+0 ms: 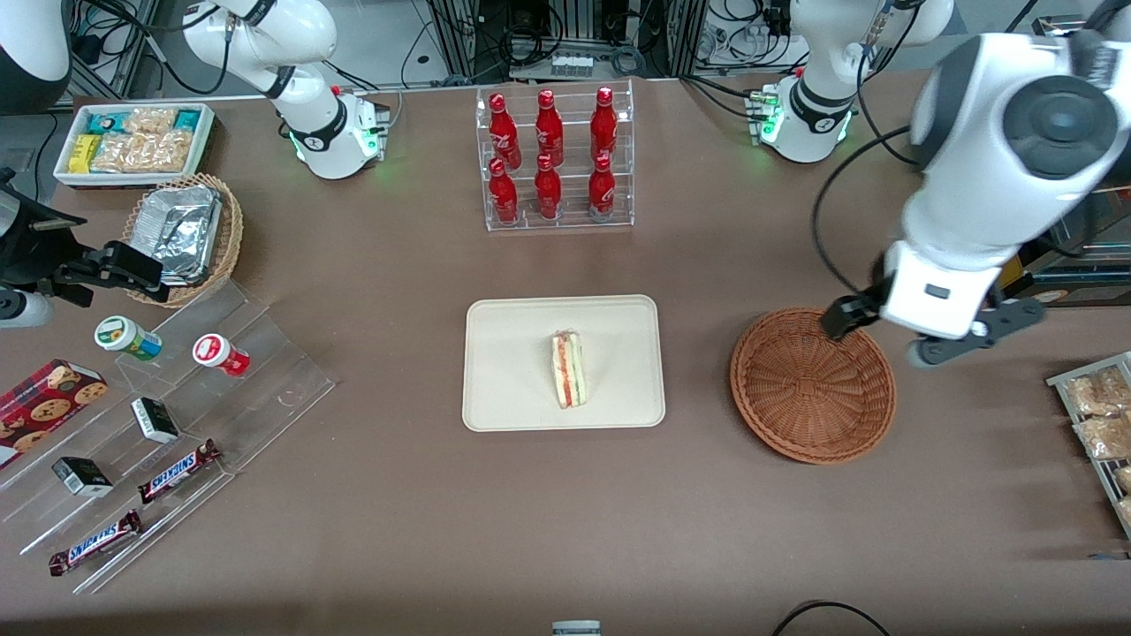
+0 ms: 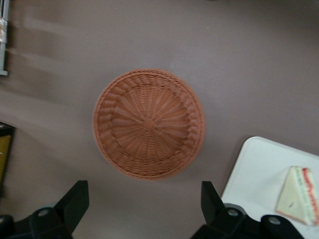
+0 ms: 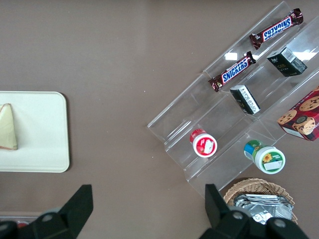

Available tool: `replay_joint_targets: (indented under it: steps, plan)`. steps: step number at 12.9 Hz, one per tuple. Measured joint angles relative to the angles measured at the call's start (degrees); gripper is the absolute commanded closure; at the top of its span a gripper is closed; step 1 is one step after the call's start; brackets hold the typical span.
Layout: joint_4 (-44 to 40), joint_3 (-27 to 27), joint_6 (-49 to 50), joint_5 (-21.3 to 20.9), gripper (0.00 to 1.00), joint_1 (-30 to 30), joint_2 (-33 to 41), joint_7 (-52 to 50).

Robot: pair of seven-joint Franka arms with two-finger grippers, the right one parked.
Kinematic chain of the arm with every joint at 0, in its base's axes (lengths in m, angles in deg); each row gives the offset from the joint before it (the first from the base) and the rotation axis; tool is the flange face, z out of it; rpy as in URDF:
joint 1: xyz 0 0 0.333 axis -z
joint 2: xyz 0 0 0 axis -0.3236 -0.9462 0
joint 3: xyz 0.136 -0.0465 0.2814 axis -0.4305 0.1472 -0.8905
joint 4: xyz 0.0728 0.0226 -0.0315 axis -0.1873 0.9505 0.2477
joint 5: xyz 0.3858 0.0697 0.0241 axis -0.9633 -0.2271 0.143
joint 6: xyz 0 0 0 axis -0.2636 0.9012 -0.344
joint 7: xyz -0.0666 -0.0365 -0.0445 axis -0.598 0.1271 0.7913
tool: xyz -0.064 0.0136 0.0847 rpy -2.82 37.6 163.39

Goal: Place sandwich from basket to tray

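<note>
The sandwich (image 1: 570, 369), a small white-bread wedge with red and green layers, lies in the middle of the cream tray (image 1: 512, 353). The round reddish-brown wicker basket (image 1: 813, 384) stands beside the tray, toward the working arm's end, with nothing in it. My left gripper (image 1: 879, 343) hangs above the basket's rim, on the edge farther from the front camera. It is open and holds nothing. The left wrist view looks straight down on the basket (image 2: 148, 123), with the gripper (image 2: 144, 201) spread wide over bare table. A corner of the tray (image 2: 254, 169) and the sandwich (image 2: 299, 194) show there too.
A clear rack of red bottles (image 1: 555, 159) stands farther from the camera than the tray. Toward the parked arm's end are an acrylic stepped stand with snacks (image 1: 159, 415), a tan wicker basket of foil containers (image 1: 185, 234) and a white bin (image 1: 132, 141). A rack of packets (image 1: 1100, 424) sits at the working arm's end.
</note>
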Motion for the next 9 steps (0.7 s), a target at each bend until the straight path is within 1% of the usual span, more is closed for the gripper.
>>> replay_joint_targets:
  steps: [3,4,8,9]
  plan:
    - [2.5,0.0,3.4,3.3,0.01,-6.2,3.4,18.3]
    - [3.1,-0.1,4.0,3.6,0.01,-7.5,4.3,21.6]
    - [3.9,0.2,4.4,3.9,0.01,-8.2,5.1,23.4]
    - [3.9,0.2,4.3,4.7,0.01,-9.0,5.1,23.4]
